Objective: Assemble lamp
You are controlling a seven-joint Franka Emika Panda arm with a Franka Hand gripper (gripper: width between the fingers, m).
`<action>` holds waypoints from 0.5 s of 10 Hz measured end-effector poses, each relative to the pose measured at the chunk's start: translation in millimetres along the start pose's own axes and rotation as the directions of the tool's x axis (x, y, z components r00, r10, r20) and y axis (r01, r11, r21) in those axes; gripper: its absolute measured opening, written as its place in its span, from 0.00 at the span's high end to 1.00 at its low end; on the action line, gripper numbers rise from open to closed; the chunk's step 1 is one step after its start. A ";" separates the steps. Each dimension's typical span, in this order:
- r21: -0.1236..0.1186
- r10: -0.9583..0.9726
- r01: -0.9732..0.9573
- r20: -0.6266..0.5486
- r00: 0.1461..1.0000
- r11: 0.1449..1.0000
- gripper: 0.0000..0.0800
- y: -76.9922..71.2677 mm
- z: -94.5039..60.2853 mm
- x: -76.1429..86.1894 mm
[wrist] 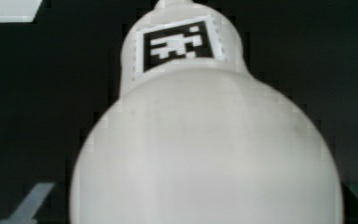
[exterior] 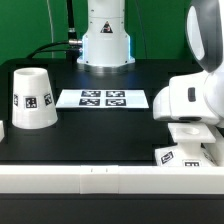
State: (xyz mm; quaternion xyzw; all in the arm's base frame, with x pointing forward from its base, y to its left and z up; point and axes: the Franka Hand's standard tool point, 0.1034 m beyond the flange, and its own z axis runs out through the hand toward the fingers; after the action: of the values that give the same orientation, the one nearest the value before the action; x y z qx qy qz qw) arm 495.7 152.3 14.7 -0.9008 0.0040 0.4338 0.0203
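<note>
The white lamp bulb (wrist: 202,140) fills the wrist view, with a black-and-white tag (wrist: 176,46) on its narrow end. My gripper (wrist: 194,208) is shut on the bulb; the dark fingers (wrist: 19,203) show only at its sides. In the exterior view the arm (exterior: 195,95) hangs low at the exterior view's right, and the gripper (exterior: 192,133) is low behind the tagged lamp base (exterior: 180,155). The bulb itself is hidden there by the hand. The tapered white shade (exterior: 32,98) stands upright at the exterior view's left, apart from the gripper.
The marker board (exterior: 103,98) lies flat in the middle of the black table. The robot's white pedestal (exterior: 105,40) stands at the back. A white rail (exterior: 90,180) runs along the table's front edge.
</note>
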 end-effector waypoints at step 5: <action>0.022 -0.155 0.158 -0.100 0.983 0.987 0.28 26.3 -83.0 -48.4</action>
State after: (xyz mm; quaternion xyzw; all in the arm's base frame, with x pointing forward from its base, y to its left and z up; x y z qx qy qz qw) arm 529.8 122.2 103.4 -0.9180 -0.0595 0.3862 0.0674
